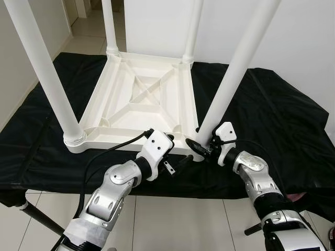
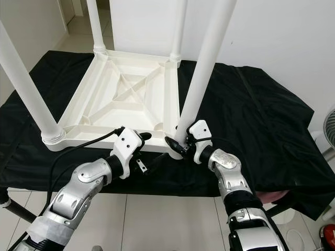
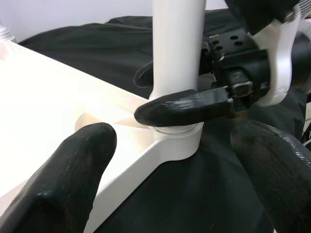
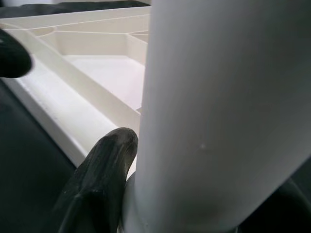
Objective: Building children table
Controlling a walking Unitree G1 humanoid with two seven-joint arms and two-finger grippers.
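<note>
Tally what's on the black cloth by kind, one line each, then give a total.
White table legs, standing in the corner sockets: 4, such as the near right leg that the right claw is closed on
White upturned tabletop: 1
Total: 5

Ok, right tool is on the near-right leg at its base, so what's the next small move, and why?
Probably twist the near-right leg further into its socket with the right tool. That tool grips the leg just above the corner socket of the upturned tabletop, while the left tool hovers open beside the corner, apart from it. Whether the leg is fully seated cannot be told.
</note>
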